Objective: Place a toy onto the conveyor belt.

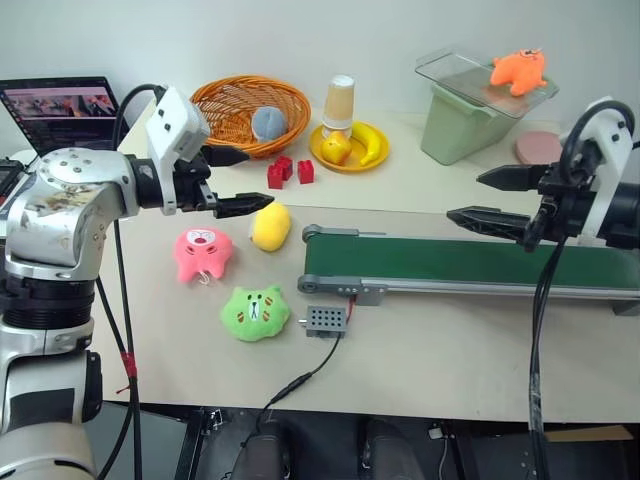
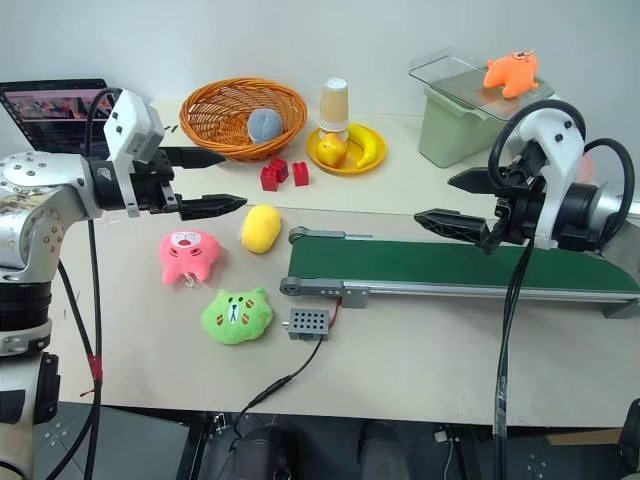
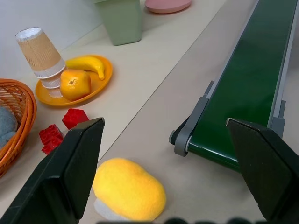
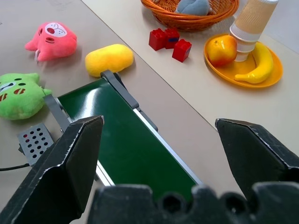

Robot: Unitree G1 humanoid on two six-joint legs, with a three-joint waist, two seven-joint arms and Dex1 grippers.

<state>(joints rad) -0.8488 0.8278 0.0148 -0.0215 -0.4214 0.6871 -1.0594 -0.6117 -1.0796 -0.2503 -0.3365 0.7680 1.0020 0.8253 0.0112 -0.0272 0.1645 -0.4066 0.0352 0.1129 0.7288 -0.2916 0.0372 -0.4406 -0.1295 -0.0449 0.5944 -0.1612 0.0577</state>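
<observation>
Left gripper [image 1: 235, 181] spread wide, empty, above yellow oval plush toy [image 1: 271, 226]. Right gripper [image 1: 487, 197] spread wide, empty, over long dark green conveyor belt [image 1: 470, 264]. Yellow toy on table just beside belt's rounded grey end.

Conveyor belt [image 1: 470, 264]: long, narrow, flat on the tabletop [image 1: 450, 350], running from near the table's middle out to the robot's right. Dark green flat belt, bare, grey metal side rails, rounded grey roller end facing the toys.

Three plush toys lie on the tabletop off that rounded end (none on the belt). Yellow toy [image 1: 271, 226]: oval, plain, on its side, just beside the belt's end on the far side. Pink toy [image 1: 203, 252]: star-like with a printed face, face up, left of the yellow one. Green toy [image 1: 256, 312]: round, eared, bear face up, nearest the front edge, near the belt's end.
</observation>
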